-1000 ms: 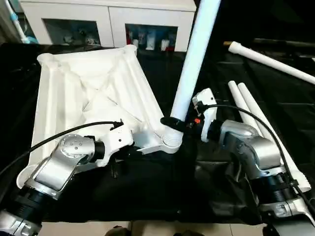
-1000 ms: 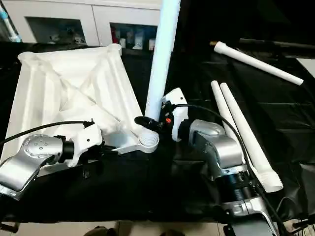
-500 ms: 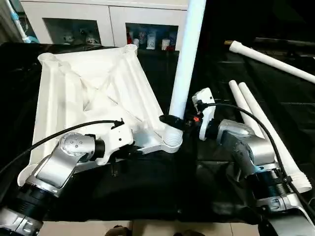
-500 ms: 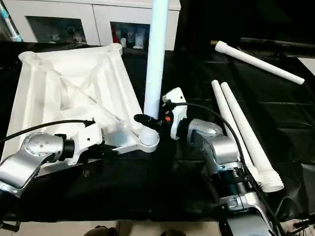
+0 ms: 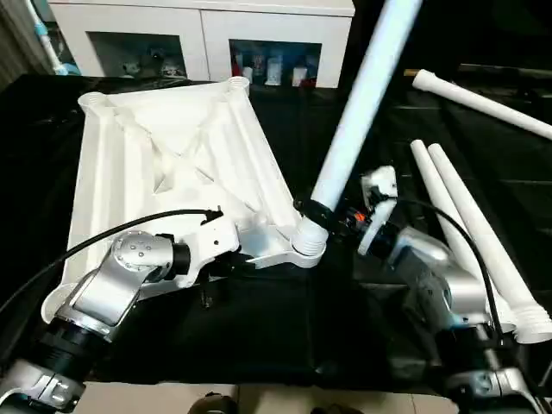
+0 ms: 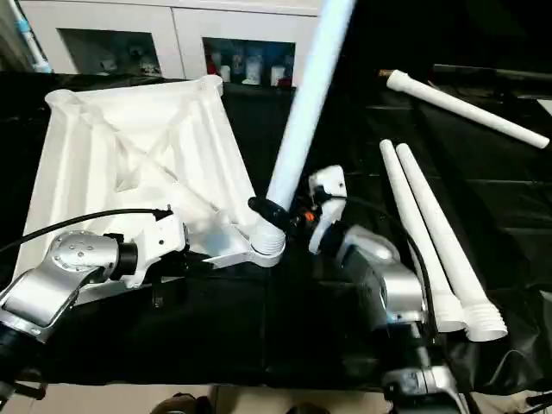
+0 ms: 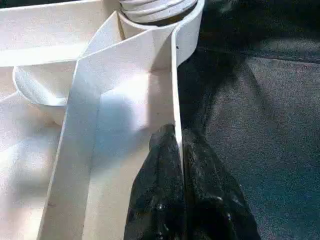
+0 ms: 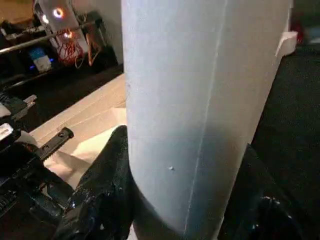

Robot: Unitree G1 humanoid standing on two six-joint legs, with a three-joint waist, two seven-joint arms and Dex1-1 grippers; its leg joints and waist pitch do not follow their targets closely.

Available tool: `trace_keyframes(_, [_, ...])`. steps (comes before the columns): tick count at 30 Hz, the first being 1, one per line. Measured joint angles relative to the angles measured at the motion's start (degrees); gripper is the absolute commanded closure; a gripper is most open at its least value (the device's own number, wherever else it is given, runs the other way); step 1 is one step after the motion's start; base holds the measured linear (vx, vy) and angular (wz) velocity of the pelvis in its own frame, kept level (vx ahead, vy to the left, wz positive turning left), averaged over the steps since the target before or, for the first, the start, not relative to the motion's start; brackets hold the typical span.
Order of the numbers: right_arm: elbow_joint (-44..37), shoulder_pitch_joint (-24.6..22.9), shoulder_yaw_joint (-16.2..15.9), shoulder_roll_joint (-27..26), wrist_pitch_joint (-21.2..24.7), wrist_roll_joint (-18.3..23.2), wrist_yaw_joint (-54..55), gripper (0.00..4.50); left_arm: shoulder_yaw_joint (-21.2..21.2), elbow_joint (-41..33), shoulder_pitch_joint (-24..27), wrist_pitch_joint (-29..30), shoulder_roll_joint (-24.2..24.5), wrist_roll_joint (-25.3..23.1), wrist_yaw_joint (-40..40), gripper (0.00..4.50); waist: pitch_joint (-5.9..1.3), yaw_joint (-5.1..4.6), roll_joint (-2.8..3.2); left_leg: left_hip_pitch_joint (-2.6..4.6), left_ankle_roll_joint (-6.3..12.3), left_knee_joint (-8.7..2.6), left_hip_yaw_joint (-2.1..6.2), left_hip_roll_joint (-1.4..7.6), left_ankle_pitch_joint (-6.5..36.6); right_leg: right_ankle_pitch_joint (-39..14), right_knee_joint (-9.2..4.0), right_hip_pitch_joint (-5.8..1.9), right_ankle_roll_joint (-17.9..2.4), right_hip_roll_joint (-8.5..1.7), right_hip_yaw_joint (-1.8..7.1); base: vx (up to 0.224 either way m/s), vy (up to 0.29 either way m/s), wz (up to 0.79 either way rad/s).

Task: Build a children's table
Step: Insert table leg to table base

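At frame centre, the right gripper (image 5: 317,210) clamps the leg (image 5: 362,102), tilted upper-right from its corner socket (image 5: 304,246), while the left gripper (image 7: 177,145) pinches the top's rim (image 7: 175,85)

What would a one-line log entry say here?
left gripper: pinching tabletop rim | right gripper: gripping leg at corner socket | leg tilted

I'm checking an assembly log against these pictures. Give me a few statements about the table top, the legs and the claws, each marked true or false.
1. The right claw grips a leg whose foot sits at a corner socket. True.
2. That leg stands perfectly upright. False: it leans to the robot's right.
3. The left claw pinches the table top's edge wall. True.
4. Four loose legs lie on the black cloth. False: three lie there, two side by side and one farther back.
5. The top lies ribbed side up. True.
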State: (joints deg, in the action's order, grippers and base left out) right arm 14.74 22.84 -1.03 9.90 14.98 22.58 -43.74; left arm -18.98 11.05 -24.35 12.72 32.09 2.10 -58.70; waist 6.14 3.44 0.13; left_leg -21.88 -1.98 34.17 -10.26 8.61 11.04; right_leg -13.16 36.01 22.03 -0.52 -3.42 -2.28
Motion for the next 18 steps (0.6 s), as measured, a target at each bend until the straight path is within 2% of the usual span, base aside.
trace_keyframes(4, [-0.7,-2.1,-0.2,-0.8,-4.3,-1.1,1.2,2.66,0.0,1.3,-0.7,-0.5,-0.9,-0.6,0.0,4.50,0.03,0.13,0.16,0.00,0.00,-0.06,-0.02,0.00,0.0,0.0,-0.01,-0.01,0.0,-0.01,0.01,0.000,0.000,0.00])
trace_keyframes(10, [-1.1,-2.9,-0.9,-0.9,-6.6,-2.7,2.0,2.67,-0.1,2.9,-1.4,-1.4,-1.2,-0.7,-0.1,4.50,-0.05,0.10,0.36,0.01,0.00,-0.26,-0.04,0.00,0.0,0.0,-0.09,-0.04,-0.1,-0.01,0.00,0.000,0.000,0.00])
trace_keyframes(18, [-1.7,-0.8,-6.2,2.0,-6.5,-8.5,1.9,2.67,-0.1,4.4,-1.8,-2.4,-1.3,-1.0,-0.7,4.50,-0.26,0.05,0.36,0.20,0.00,-0.51,-0.05,0.00,0.0,-0.1,-0.20,-0.12,0.1,-0.01,-0.02,0.000,0.000,0.00])
